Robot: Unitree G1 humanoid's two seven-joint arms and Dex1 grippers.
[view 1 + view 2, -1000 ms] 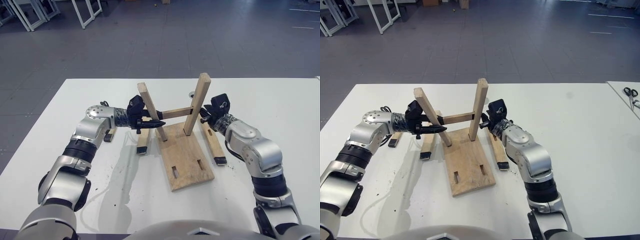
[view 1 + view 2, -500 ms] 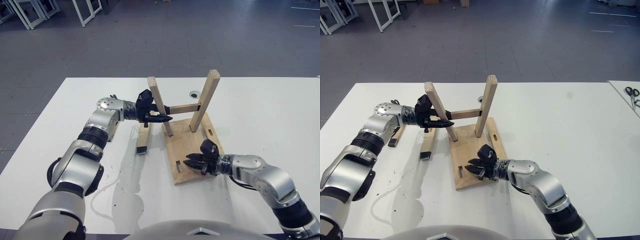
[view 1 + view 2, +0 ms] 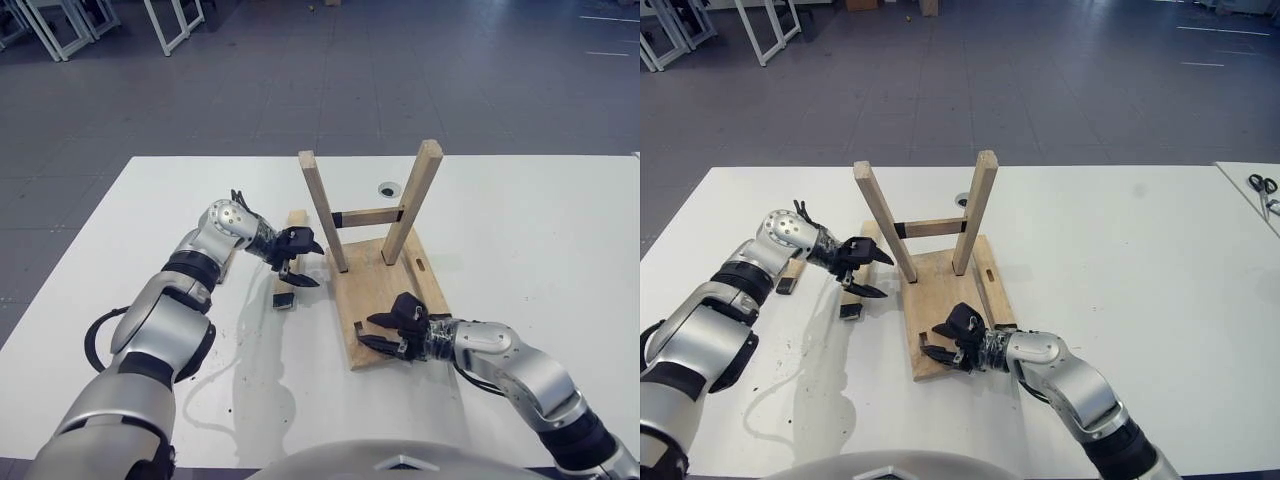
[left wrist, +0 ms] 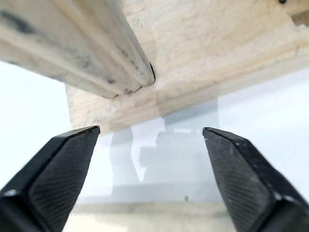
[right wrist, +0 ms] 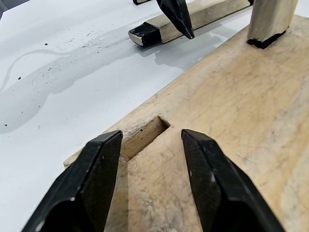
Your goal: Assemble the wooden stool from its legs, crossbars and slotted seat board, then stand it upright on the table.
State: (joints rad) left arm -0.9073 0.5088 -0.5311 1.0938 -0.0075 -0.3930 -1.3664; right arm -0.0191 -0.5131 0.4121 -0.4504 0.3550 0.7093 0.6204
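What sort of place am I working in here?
Probably a lab or workshop hall: a white worktable, open grey floor beyond it, and white metal frames standing at the far side.

The wide white counter (image 3: 520, 230) stood on a dark grey floor (image 3: 400, 80) that looked smooth. Far back on the floor were white metal frames (image 3: 156, 30). Off to the right was another white table (image 3: 1252, 225) with black scissors (image 3: 1261, 188) on it.

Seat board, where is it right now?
In the left eye view the seat board lies flat mid-table, with two upright legs standing at its far end. The open right gripper is at its near left corner, by a slot.
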